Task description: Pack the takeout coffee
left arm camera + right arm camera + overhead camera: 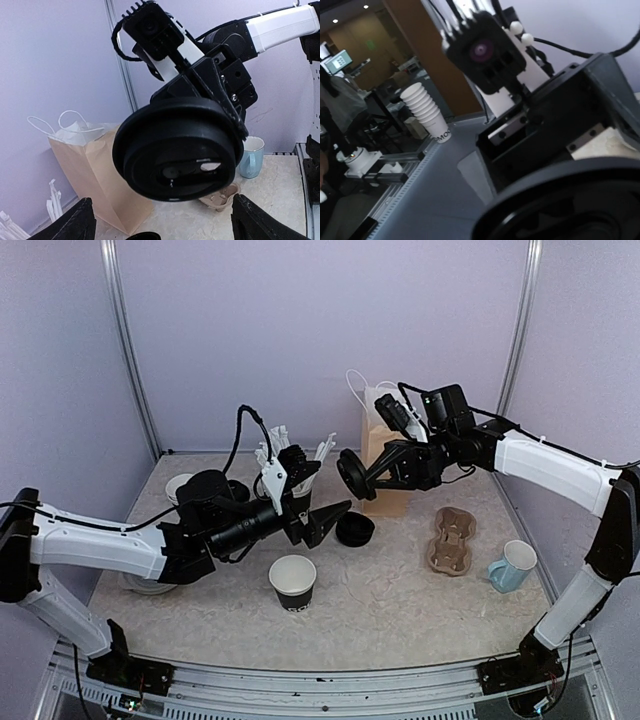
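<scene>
Gripping a black plastic lid by its rim, the right gripper holds it on edge in the air, just in front of the brown paper bag. The left gripper hangs near the lid, facing it, its fingers spread wide with nothing between them. The takeout coffee cup stands upright and uncovered on the table, towards the near edge. A second black lid lies flat between cup and bag. To the right sit a pulp cup carrier and a pale blue mug. Stacked white paper cups stand partly hidden behind the left gripper.
</scene>
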Controlling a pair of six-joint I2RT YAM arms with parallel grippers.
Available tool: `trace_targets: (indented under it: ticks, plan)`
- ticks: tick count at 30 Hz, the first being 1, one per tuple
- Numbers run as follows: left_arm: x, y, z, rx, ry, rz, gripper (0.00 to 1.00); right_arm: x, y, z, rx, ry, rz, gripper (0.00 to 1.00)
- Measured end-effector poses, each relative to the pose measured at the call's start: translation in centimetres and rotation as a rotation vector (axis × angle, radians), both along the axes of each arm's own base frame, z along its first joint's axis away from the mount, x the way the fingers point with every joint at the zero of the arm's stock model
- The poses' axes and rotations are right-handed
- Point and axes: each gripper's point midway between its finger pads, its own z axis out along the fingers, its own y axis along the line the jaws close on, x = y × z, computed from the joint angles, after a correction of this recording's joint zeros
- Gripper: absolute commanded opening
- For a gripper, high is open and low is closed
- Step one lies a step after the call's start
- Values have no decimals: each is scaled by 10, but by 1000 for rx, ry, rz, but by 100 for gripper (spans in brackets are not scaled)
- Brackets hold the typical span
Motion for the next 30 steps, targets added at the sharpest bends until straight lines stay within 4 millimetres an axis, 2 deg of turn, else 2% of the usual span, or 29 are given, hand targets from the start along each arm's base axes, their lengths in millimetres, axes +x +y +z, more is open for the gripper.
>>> trace_targets:
  ticks: [5,10,22,24,26,27,30]
  plan:
    - [-2,-19,13,-37,-33,-50,90,-2,-1,2,9,11,16,0]
    - [-6,-30,10,-40,-39,-84,86,-3,-1,2,11,17,23,0]
    - [-3,-31,8,-55,-26,-84,70,-5,-2,1,10,39,37,3]
    - [-2,-31,8,-57,-22,-85,68,-4,-2,0,8,37,33,14]
    - [-1,-31,7,-60,-13,-85,68,-3,-1,0,7,33,28,36]
    - [0,-31,7,-61,-7,-85,68,-2,-1,-1,3,30,20,42]
    - [2,-31,-1,-38,24,-86,67,4,0,-7,-16,9,-21,53]
